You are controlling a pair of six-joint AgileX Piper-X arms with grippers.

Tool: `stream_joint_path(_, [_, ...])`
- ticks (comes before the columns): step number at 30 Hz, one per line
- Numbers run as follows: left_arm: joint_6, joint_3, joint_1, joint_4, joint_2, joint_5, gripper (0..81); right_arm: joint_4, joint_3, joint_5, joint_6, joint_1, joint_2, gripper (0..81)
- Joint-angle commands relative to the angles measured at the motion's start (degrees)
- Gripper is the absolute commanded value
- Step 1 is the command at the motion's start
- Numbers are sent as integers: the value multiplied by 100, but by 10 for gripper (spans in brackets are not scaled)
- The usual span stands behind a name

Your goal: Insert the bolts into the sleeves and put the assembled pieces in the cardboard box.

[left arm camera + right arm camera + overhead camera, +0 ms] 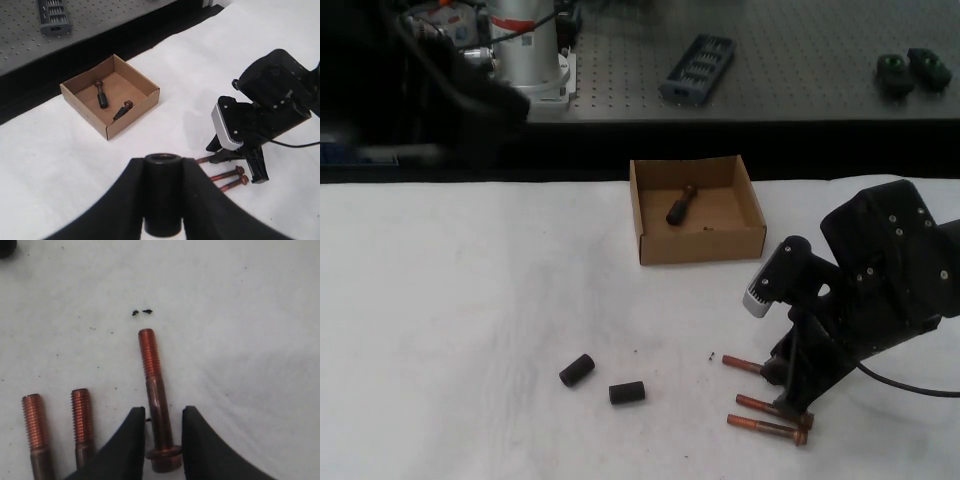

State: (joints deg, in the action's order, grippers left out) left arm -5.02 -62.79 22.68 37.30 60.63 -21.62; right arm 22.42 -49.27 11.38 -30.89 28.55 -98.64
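**Sleeve held on the left, right jaws astride a bolt**

The left jaws are closed on a black sleeve. It stands upright between them with its open end up, lifted above the white counter.

The right arm leans down at the near right of the counter. The right jaws are open only a little and sit either side of a copper bolt, close to its head. A thin gap shows on each side of the shank, and the bolt lies flat on the counter. In the high view this is the farthest of the three bolts, and two black specks lie just beyond its threaded tip.

The other bolts lie side by side just beside it, nearer the front edge.

Two loose sleeves lie on their sides near each other, well to the left of the bolts.

The box stands open at the far side of the counter. Two assembled pieces lie on its floor, apart from each other.
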Motion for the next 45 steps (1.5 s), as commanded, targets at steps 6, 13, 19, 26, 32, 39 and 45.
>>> stream_joint_path(6, [729, 1620, 37, -1533, -546, 39, 6, -124, -30, 118, -175, 28, -66, 191])
stream_joint_path(13, [816, 2376, 544, -1867, -567, 39, 6, -167, -30, 99, -358, 28, -120, 190])
stream_joint_path(19, [1061, 2375, 929, -2167, -567, 39, 6, 114, -30, -255, -793, 28, -268, 190])
stream_joint_path(26, [1203, 2375, 1004, -2211, -567, 39, 6, 287, -30, -622, -1054, 28, -280, 167])
stream_joint_path(32, [1203, 2375, 1002, -2200, -567, 39, 6, 311, -30, -911, -1267, 28, -280, 75])
stream_joint_path(39, [1203, 2375, 1002, -2200, -567, 39, 6, 615, -42, -1441, -1760, 28, -228, 70])
stream_joint_path(45, [1193, 2375, 1002, -2200, -567, 167, 6, 959, -42, -1465, -1940, 77, 148, 70])
